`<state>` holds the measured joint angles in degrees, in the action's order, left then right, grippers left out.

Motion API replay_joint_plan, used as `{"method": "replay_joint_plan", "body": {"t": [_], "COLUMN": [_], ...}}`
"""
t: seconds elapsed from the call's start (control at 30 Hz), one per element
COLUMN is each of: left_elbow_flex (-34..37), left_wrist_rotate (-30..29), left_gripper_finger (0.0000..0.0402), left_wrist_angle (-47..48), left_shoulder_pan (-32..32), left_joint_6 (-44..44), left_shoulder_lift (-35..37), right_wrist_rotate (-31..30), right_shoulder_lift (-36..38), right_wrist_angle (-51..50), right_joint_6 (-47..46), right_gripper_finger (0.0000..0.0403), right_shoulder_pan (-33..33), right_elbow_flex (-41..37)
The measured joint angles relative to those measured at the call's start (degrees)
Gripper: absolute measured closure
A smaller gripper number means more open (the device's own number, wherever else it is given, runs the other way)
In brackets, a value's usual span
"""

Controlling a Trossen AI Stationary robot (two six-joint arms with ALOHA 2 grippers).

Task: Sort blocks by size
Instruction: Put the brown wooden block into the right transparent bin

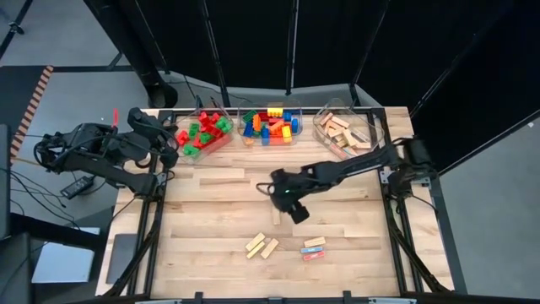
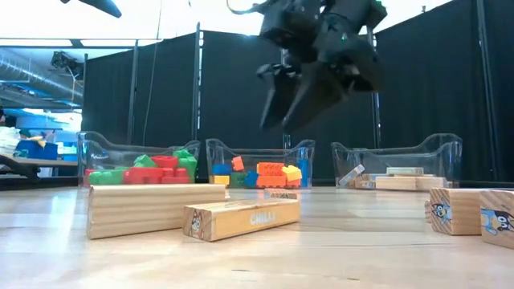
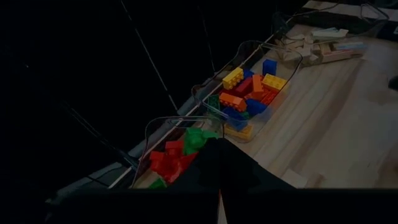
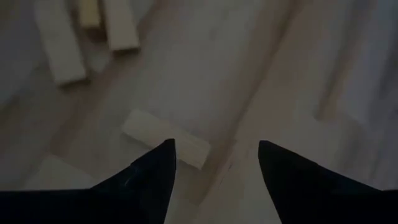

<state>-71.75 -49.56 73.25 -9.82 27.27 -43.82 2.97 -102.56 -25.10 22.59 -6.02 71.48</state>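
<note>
You've got a pale wood-plank table (image 1: 211,236), matt; clear glossy plastic bins (image 1: 348,128) along the frame top; shiny plastic studded bricks (image 1: 272,125); tan matt wooden bars (image 1: 221,176).

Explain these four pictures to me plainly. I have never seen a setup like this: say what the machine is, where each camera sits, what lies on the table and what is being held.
This is a robot with two dark arms at a wooden table. Each arm ends in a two-finger tool.

One picture looks straight down from above. One looks level across the tabletop. The other two come from cameras on the arms' wrists.

Along the far edge stand three clear bins: one with red and green bricks, one with mixed coloured bricks, one with wooden bars. More wooden blocks lie loose on the table.

The right tool hangs over the middle of the table, fingers apart, holding nothing; its own camera shows a pale block below it. The left tool waits shut near the red and green bin, empty.
</note>
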Motion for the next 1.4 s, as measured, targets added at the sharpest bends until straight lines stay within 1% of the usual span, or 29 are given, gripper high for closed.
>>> {"method": "replay_joint_plan", "body": {"t": [0.1,0.23,0.37,0.43,0.47,0.6,0.7,0.87,0.97,1.07,1.27,1.4], "left_elbow_flex": [-0.01,0.00,0.00,0.00,0.00,0.00,0.00,0.00,0.00,0.00,0.00,-0.01], "left_wrist_rotate": [0.02,0.16,0.22,0.60,1.09,2.85,3.26,3.28,3.28,3.30,3.30,3.30], "left_gripper_finger": [0.0397,0.0397,0.0397,0.0397,0.0397,0.0397,0.0397,0.0397,0.0397,0.0397,0.0397,0.0397], "left_wrist_angle": [0.00,0.01,0.00,0.00,0.01,0.00,-0.04,-0.07,-0.07,-0.07,-0.08,-0.07], "left_shoulder_pan": [0.01,0.02,0.02,0.02,0.00,0.00,0.02,0.02,0.01,0.01,0.00,0.01], "left_joint_6": [0.02,0.03,0.24,0.41,0.42,0.49,0.53,0.57,0.57,0.57,0.72,1.49], "left_shoulder_lift": [-0.01,0.00,0.00,-0.02,0.00,-0.01,-0.02,-0.02,-0.01,0.00,0.00,-0.01], "right_wrist_rotate": [1.43,1.59,1.57,1.09,-0.20,-10.20,-11.70,-8.19,-4.45,-2.24,-1.06,2.63], "right_shoulder_lift": [-3.92,-8.54,-12.08,-13.25,-13.77,-14.66,-14.17,-13.99,-14.35,-14.45,-14.47,-14.47], "right_wrist_angle": [-2.98,-8.10,-11.63,-11.28,-10.53,-7.59,-7.30,-7.70,-7.58,-7.50,-6.26,-5.90], "right_joint_6": [7.95,17.88,29.96,33.52,34.16,34.21,34.60,36.58,38.65,39.89,43.06,44.89], "right_gripper_finger": [0.0164,0.0163,0.0167,0.0169,0.0171,0.0179,0.0185,0.0194,0.0197,0.0198,0.0199,0.0204], "right_shoulder_pan": [-0.02,-0.21,-1.26,-1.96,-2.42,-4.24,-4.57,-4.50,-4.52,-4.61,-4.60,-4.35], "right_elbow_flex": [3.87,7.99,9.01,9.01,9.01,9.01,9.03,9.03,9.05,9.05,9.05,9.05]}}
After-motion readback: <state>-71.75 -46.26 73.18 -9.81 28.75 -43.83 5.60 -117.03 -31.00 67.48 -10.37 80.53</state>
